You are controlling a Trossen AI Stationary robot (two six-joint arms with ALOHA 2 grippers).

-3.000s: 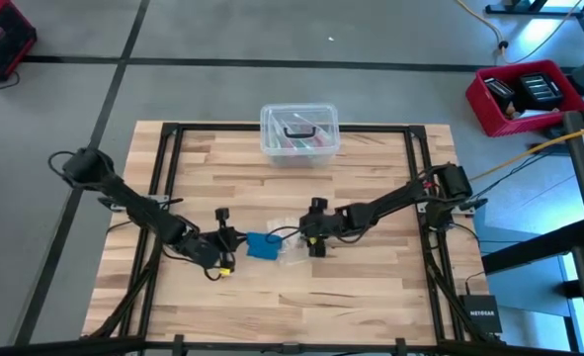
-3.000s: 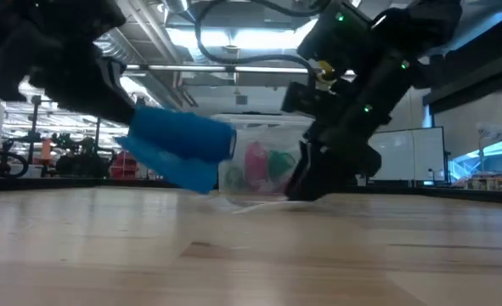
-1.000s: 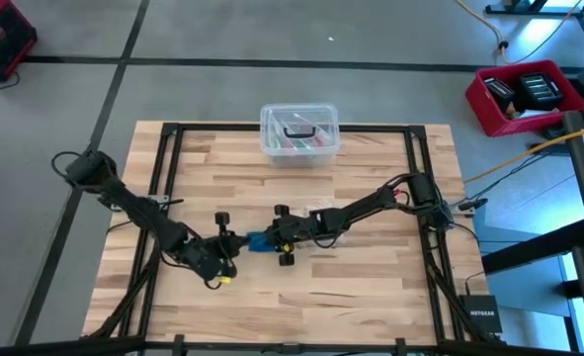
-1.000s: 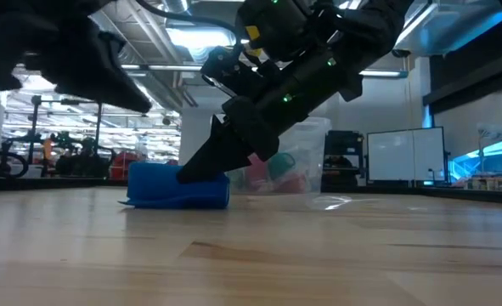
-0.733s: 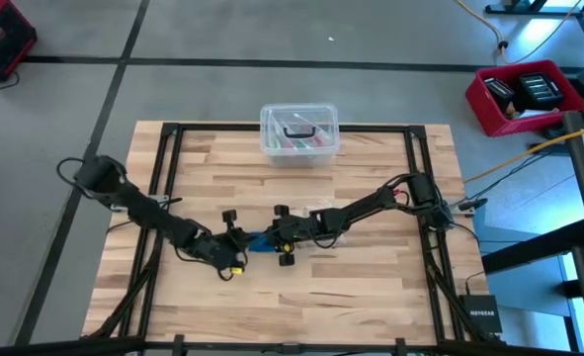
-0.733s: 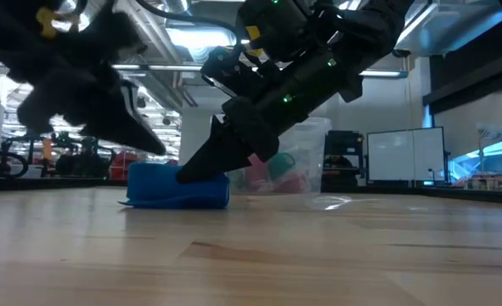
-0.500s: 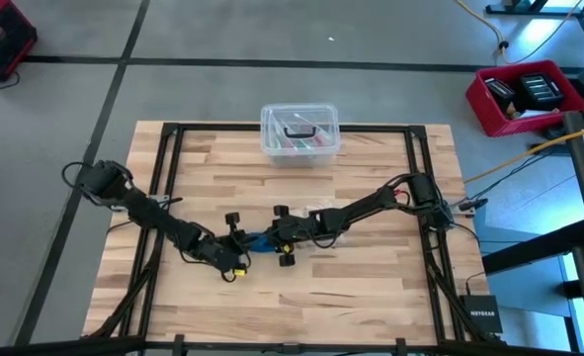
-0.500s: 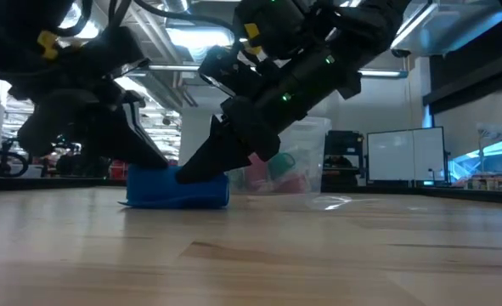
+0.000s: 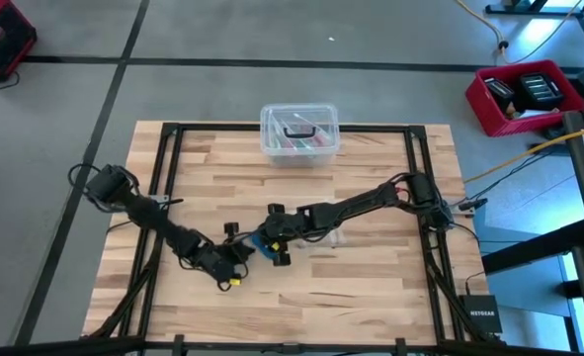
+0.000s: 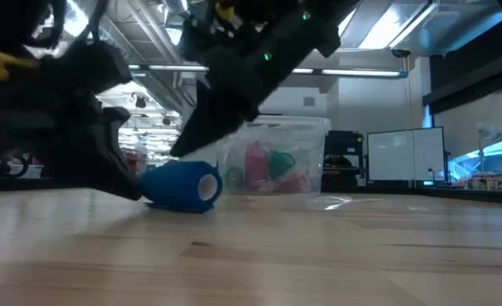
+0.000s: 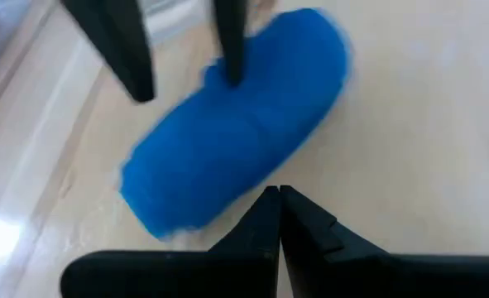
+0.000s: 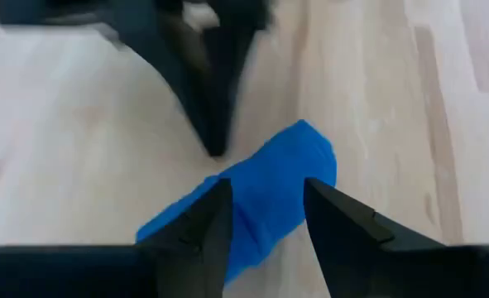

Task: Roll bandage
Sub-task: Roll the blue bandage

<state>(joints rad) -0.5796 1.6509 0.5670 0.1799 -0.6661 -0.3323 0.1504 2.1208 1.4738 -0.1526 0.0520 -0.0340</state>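
1. The wooden surface [image 9: 371, 277] carries everything, and the bandage serves as the landmark: it lies near the middle of the surface, toward its front edge.
2. The clear lidded box [image 9: 299, 132] sits well behind the bandage, at the back edge, with coloured items inside; it plays no part at this moment.
3. The right arm reaches in from the right side, and the right gripper [image 9: 270, 240] hangs just over the bandage with its fingers parted and straddling the roll's far end; in the right wrist view the blue shows between the fingers [image 12: 203, 228]. Whether they press it or merely frame it cannot be told.
4. The left arm comes from the left side, and the left gripper [image 9: 234, 259] sits just beside the bandage on its near-left side, fingers closed together with nothing between them, the tips at the roll's edge in the left wrist view.
5. The bandage [image 10: 183, 184] is already a compact blue roll lying on its side on the surface, its open end showing in the low view. No long loose tail shows in any view, so the rolling looks nearly or fully done; what may remain is tidying the last wrap and letting go.
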